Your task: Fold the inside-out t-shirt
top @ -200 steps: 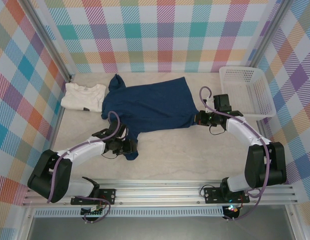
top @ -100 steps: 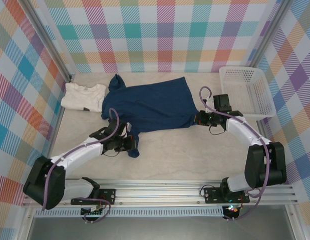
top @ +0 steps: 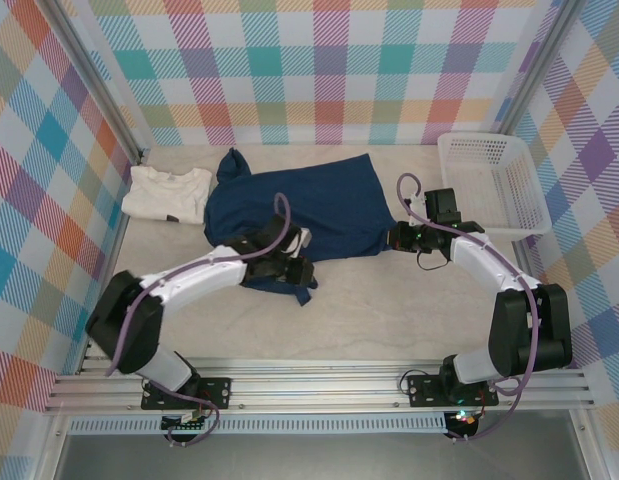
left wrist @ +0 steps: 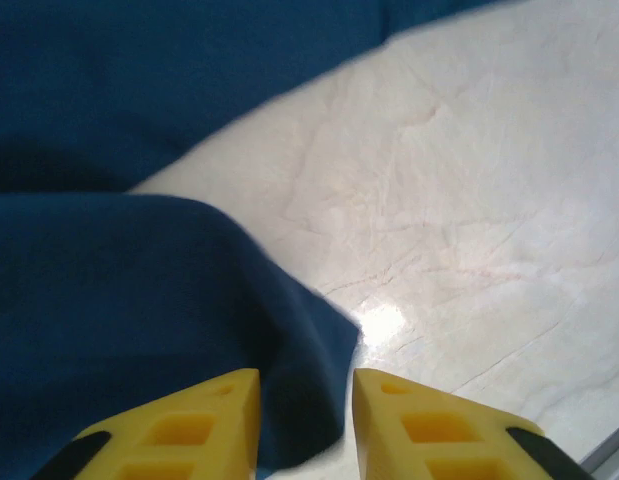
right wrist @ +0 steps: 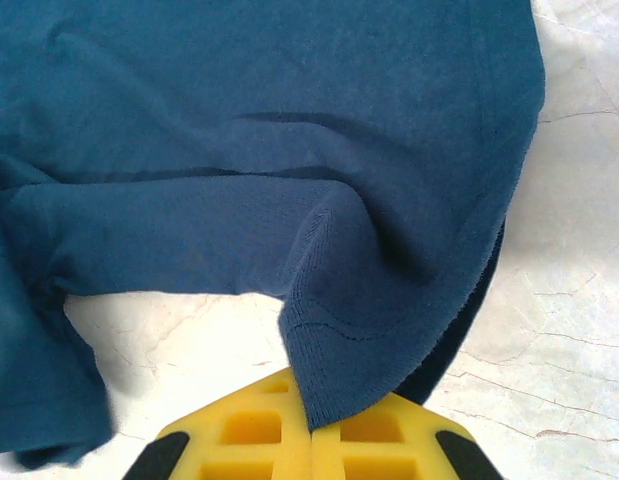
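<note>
The navy inside-out t-shirt (top: 299, 205) lies spread across the back middle of the table, its neck end toward the left. My left gripper (top: 295, 274) is at the shirt's near edge and is open over a fold of it, with a loose corner lying just below. In the left wrist view, navy cloth (left wrist: 109, 290) sits between the slightly parted yellow jaws of the left gripper (left wrist: 306, 390). My right gripper (top: 396, 237) is at the shirt's right near corner. The right wrist view shows the right gripper (right wrist: 324, 405) shut on the stitched hem of the shirt (right wrist: 269, 120).
A cream-white folded shirt (top: 167, 193) lies at the back left, touching the navy shirt's edge. A white plastic basket (top: 492, 180) stands at the back right. Bare pale tabletop (top: 389, 310) stretches along the front. Plaid walls close in three sides.
My left gripper has moved right and toward the back, open and carrying no cloth. The right arm has stayed still.
</note>
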You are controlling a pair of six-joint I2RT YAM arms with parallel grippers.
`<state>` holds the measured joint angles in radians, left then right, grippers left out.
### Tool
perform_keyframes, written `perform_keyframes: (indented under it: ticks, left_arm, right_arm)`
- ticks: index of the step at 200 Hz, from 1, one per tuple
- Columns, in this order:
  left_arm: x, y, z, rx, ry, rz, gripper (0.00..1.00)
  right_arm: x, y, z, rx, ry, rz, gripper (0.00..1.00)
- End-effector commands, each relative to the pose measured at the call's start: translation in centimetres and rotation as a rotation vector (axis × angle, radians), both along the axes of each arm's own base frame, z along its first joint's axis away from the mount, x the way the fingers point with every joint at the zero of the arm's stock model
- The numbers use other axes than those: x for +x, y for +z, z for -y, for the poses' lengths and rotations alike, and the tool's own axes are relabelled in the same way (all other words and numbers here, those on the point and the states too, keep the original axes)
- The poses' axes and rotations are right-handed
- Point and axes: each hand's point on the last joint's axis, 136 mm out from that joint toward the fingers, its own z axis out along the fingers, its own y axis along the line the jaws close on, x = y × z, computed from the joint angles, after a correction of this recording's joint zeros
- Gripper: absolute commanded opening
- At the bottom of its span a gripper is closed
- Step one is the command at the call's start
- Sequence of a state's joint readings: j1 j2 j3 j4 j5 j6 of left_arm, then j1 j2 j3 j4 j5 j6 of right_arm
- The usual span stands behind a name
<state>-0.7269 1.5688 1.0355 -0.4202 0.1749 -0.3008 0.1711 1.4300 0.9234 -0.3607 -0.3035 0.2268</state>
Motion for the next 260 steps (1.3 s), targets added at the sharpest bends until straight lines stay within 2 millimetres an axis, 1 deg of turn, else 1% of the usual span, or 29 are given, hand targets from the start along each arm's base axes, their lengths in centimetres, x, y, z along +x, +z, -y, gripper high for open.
perform_keyframes:
  ticks: [1, 12, 22, 34, 53, 64, 80, 98, 106, 131, 150, 179, 198, 218, 239, 260]
  left_arm:
    - [-0.8, 0.3, 1.1, 0.008, -0.070, -0.010, 0.46]
    - [-1.0, 0.1, 0.4, 0.020, -0.062, 0.004, 0.53]
    - [-1.6, 0.3, -0.3, 0.021, -0.058, 0.016, 0.57]
    - [-2.5, 0.2, -1.0, 0.007, -0.052, 0.014, 0.60]
    - [-4.6, -1.1, -1.8, -0.032, -0.044, -0.035, 0.61]
    - [-5.6, -2.1, -2.2, -0.051, -0.034, -0.070, 0.60]
    - [-6.9, -3.3, -2.4, -0.070, -0.034, -0.114, 0.54]
    - [-7.2, -4.1, -2.1, -0.074, -0.040, -0.132, 0.47]
    - [-6.5, -3.8, -1.3, -0.100, -0.046, -0.105, 0.46]
    - [-5.5, -4.5, -0.4, -0.094, -0.042, -0.091, 0.46]
    - [-5.1, -5.1, 0.2, -0.085, -0.051, -0.092, 0.46]
    - [-4.8, -5.9, 0.4, -0.051, -0.057, -0.086, 0.47]
    - [-4.5, -6.2, 1.0, -0.046, -0.065, -0.069, 0.45]
    - [-4.1, -6.5, 1.7, -0.015, -0.075, -0.038, 0.40]
    - [-3.2, -6.8, 1.6, 0.037, -0.054, 0.012, 0.31]
    - [-1.9, -6.7, 1.1, 0.091, -0.008, 0.075, 0.21]
  right_arm:
    - [-0.3, -0.4, -0.2, 0.000, 0.006, -0.022, 0.00]
    - [-0.4, -0.4, -0.2, -0.002, 0.005, -0.023, 0.00]
    - [-0.4, -0.5, -0.1, -0.004, 0.005, -0.023, 0.00]
    - [-0.4, -0.6, -0.1, -0.005, 0.006, -0.025, 0.00]
    - [-0.4, -0.9, -0.2, -0.005, 0.009, -0.034, 0.00]
    - [-0.3, -0.9, -0.3, -0.002, 0.011, -0.034, 0.00]
    - [-0.2, -0.9, -0.5, 0.003, 0.016, -0.037, 0.00]
    - [-0.1, -0.9, -0.6, 0.003, 0.020, -0.038, 0.00]
    - [-0.1, -0.9, -0.7, 0.003, 0.021, -0.040, 0.00]
    - [-0.2, -0.7, -0.8, 0.002, 0.027, -0.036, 0.00]
    - [-0.3, -0.5, -0.8, -0.002, 0.026, -0.033, 0.00]
    - [-0.4, -0.3, -0.7, -0.009, 0.028, -0.025, 0.00]
    - [-0.4, -0.4, -0.7, -0.010, 0.029, -0.027, 0.00]
    - [-0.3, -0.6, -0.7, -0.007, 0.030, -0.030, 0.00]
    - [-0.3, -0.4, -0.8, -0.004, 0.030, -0.029, 0.00]
    - [-0.2, -0.5, -0.7, -0.008, 0.031, -0.029, 0.00]
